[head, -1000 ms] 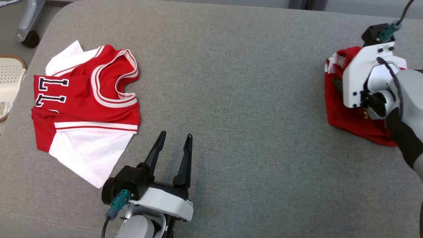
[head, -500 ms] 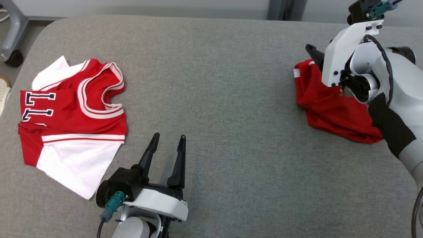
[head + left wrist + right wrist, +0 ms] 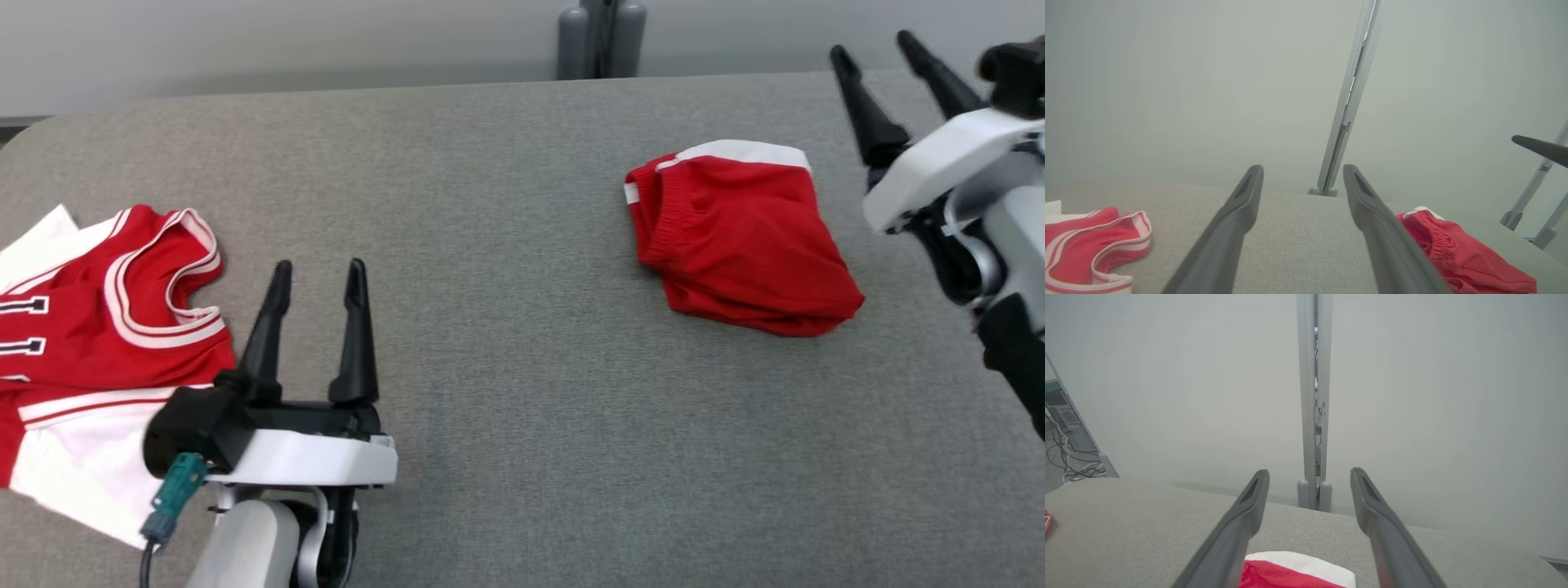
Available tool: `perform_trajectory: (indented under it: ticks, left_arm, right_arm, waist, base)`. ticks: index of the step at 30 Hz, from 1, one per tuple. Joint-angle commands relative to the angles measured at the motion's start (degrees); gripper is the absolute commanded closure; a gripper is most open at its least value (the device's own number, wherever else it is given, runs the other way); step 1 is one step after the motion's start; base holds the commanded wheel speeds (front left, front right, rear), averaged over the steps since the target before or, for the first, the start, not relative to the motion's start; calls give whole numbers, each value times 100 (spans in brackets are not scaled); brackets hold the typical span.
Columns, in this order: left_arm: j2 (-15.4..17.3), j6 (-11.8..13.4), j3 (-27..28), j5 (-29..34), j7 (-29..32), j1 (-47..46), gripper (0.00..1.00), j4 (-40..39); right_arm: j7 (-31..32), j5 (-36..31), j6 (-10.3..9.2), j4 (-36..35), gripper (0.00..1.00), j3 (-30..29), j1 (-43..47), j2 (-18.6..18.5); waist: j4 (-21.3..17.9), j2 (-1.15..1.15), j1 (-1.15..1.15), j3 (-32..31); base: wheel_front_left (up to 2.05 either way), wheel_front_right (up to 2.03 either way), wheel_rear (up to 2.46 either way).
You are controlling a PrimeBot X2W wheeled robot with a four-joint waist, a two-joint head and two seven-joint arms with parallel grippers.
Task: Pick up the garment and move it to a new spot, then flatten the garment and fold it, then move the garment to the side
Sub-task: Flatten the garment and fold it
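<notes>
Our red jersey (image 3: 98,327) lies at the left edge of the head view, just left of our left gripper (image 3: 318,265). Its neck hole points to the right and its long side runs top to bottom. That gripper and our right gripper (image 3: 871,45), at the upper right, are spread wide and empty.

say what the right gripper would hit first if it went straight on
Likely nothing near: the right gripper points over the shorts and off the table, toward the grey post; depth unclear.
</notes>
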Motion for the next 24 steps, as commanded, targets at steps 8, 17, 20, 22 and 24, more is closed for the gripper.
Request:
perform_trajectory:
  ticks: [8, 17, 20, 22, 24]
  left_arm:
    - [25, 11, 484, 268, -11, 122, 0, -365]
    - [25, -22, 525, 519, -12, 497, 0, -312]
    - [25, 34, 546, 617, -12, 632, 0, -324]
    - [24, 75, 538, 658, -12, 745, 0, -332]
    - [25, 104, 538, 724, -12, 803, 0, -345]
  right_arm:
    - [-61, -2390, 3, -3274, 0, -3736, 3010, 529]
    - [-61, -3290, 3, -4776, 0, -4721, 5019, 1562]
    - [-63, -3327, 2, -4902, 0, -4860, 5329, 1696]
    - [-63, -3376, 3, -4868, 0, -4867, 5444, 1748]
    - [-63, -3377, 2, -4841, 0, -4842, 5511, 1777]
  waist:
    - [-448, 0, 0, -140]
    - [-550, 0, 0, -195]
    - [-551, 0, 0, -211]
    - [-547, 0, 0, -224]
    - [-536, 0, 0, -235]
  base:
    - [0, 0, 0]
    - [0, 0, 0]
    - [0, 0, 0]
    - [0, 0, 0]
    - [0, 0, 0]
